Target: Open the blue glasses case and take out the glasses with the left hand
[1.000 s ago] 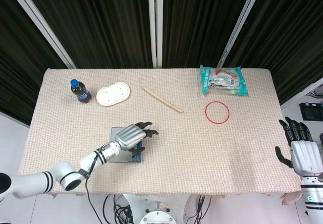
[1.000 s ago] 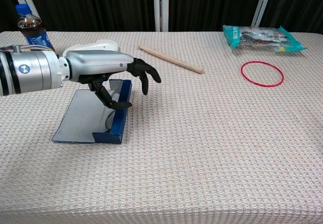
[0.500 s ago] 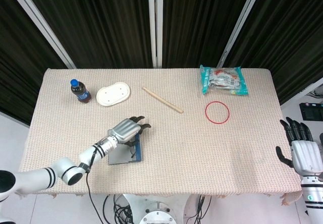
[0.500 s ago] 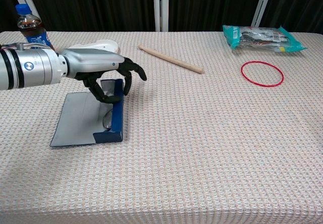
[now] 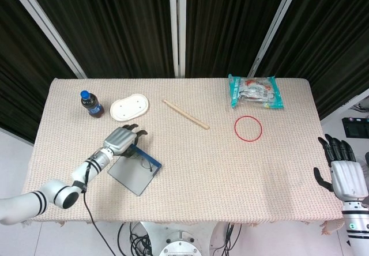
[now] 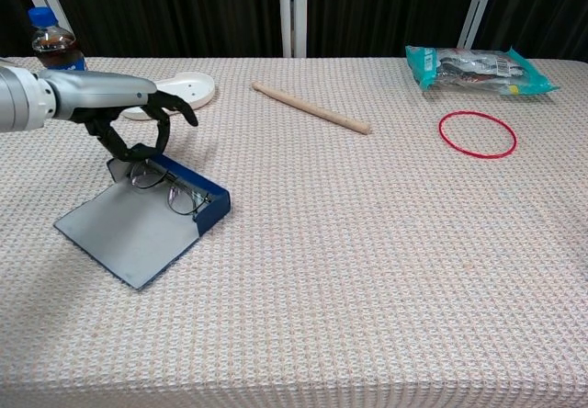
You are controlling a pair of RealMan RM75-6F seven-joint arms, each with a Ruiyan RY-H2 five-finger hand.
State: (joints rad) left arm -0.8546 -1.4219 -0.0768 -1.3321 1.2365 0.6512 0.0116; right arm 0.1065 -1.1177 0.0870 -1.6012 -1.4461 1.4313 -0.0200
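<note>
chest view: blue glasses case point(image 6: 147, 220) lies open near-left on bench point(image 6: 367, 261), glasses point(image 6: 170, 187) exposed inside; left hand point(image 6: 138, 119) grips case's far end, fingers curled, turning case on bench.

left hand point(image 6: 138, 114): fingertips hide far end of glasses point(image 6: 170, 187); contact with glasses unclear | blue glasses case point(image 6: 147, 215): far end behind fingers | right hand point(image 5: 340, 172): absent from chest view | cola bottle point(image 6: 50, 40): partly hidden by left arm in chest view | snack packet point(image 5: 255, 91): print too small to read
</note>
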